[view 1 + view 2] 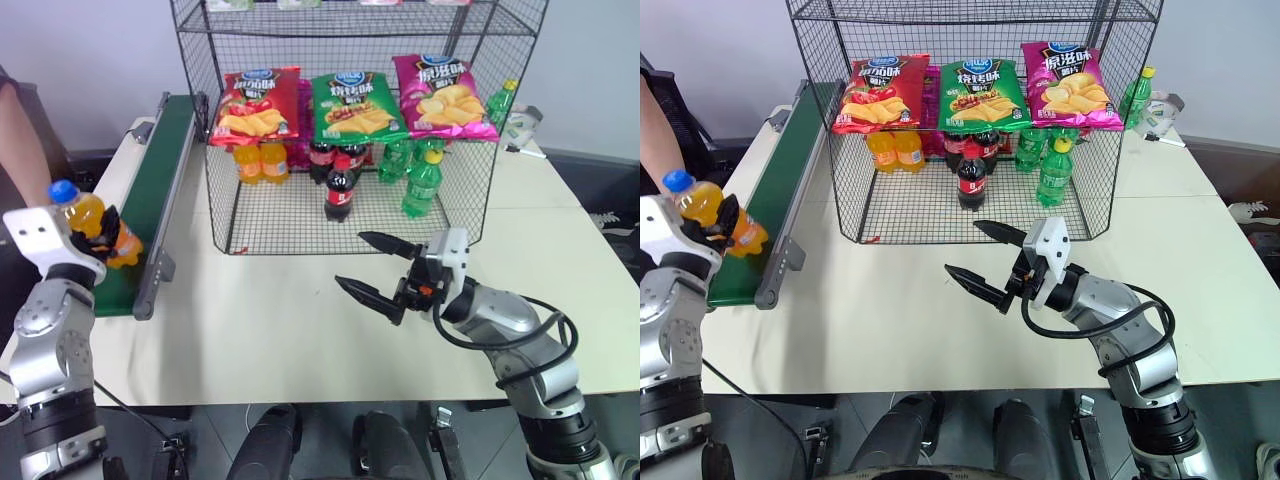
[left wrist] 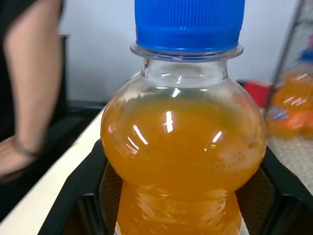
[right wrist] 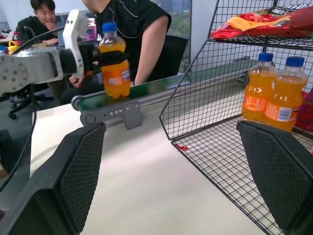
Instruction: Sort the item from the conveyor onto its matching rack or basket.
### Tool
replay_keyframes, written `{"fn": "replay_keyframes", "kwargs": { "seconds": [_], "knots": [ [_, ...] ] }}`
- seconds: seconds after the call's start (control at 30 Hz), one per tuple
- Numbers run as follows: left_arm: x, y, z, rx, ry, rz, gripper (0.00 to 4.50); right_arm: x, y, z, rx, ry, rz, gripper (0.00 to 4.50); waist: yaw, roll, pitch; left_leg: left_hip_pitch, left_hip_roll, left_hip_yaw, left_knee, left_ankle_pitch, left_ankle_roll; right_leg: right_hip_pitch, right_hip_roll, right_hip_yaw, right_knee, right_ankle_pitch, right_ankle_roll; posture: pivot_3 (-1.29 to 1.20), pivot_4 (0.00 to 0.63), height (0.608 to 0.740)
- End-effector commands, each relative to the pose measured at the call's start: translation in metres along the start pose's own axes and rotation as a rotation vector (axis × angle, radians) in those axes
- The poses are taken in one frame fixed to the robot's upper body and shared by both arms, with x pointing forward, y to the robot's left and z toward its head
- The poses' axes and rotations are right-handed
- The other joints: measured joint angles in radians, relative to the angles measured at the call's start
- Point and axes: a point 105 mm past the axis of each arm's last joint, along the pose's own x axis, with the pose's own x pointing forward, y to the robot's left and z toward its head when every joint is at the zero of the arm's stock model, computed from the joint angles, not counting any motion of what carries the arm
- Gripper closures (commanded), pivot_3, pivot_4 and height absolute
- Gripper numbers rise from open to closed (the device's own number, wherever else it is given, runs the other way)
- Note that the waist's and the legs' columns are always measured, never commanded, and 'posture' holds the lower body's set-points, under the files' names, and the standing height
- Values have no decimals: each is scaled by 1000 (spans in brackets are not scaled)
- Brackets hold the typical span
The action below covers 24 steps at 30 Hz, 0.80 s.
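While over conveyor [image 1: 160,170]: orange bottle [image 1: 95,225] in left end effector [image 1: 85,240].

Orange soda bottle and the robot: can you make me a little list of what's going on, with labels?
held thing: orange soda bottle, blue cap
holder: left gripper, shut on it, just above the conveyor
right gripper: open, empty, over the table
wire rack: holds two orange soda bottles, cola, green bottles
chip bags: red, green, magenta, along the rack's front
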Motion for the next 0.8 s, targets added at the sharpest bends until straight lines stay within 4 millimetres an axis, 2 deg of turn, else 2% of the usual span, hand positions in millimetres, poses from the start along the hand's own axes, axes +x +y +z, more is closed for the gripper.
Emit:
{"fn": "replay_keyframes", "kwargs": {
  "seconds": [0.03, 0.1, 0.2, 0.27, 0.37, 0.47, 0.53, 0.63, 0.8],
  "knots": [
    [5, -58, 67, 8, -189, -257, 1761, -2, -2, 12, -49, -26, -1, 0, 1, 0, 0, 0, 0, 0, 0, 0, 0, 0, 0, 0, 0, 0, 0, 0, 150, 740],
    [0, -93, 69, -9, -169, -421, 1761, -6, -7, 14, -62, -19, -25, 0, 0, 0, 0, 0, 0, 0, 0, 0, 0, 1, 0, 0, 0, 0, 0, 0, 150, 740],
    [-8, -131, 60, -35, -121, -567, 1761, -13, -16, 15, -81, -7, -71, 0, -3, 0, 0, 0, -1, 1, 0, 0, 0, 4, 0, 0, 0, 0, 0, 0, 150, 740],
    [-11, -151, 47, -20, -81, -626, 1761, -20, -23, 16, -93, 4, -108, 0, -6, 1, 0, 0, -1, 1, 0, 0, 0, 3, 0, 0, 0, 0, 0, 0, 150, 740],
    [-3, -172, 19, 12, -21, -621, 1761, -30, -32, 14, -114, 32, -156, 0, -5, 1, 0, 0, 0, 1, -1, 0, 0, 2, 1, 1, 1, 0, 0, 0, 150, 740],
    [8, -184, -5, 40, 14, -601, 1761, -36, -37, 13, -127, 51, -188, 0, -3, 1, 0, 0, 0, 1, -1, 0, 0, 3, 1, 1, 1, 0, 0, 0, 150, 740],
    [17, -191, -15, 7, 11, -581, 1761, -39, -39, 12, -134, 60, -204, 0, -1, 1, 0, 0, 0, 1, -1, 0, 0, 3, 1, 0, 1, 0, 0, 0, 150, 740],
    [41, -196, -35, 2, 19, -486, 1761, -44, -40, 12, -147, 64, -230, 0, 4, 0, 1, -1, -1, 1, 1, 0, 0, 3, 0, -1, 1, 0, 0, 0, 150, 740],
    [63, -202, -48, 4, -4, -418, 1761, -46, -41, 14, -156, 61, -248, 0, -1, 0, 1, -1, -2, 1, 1, 0, 0, 3, 0, -1, 1, 0, 1, 0, 150, 740]
  ]
}}
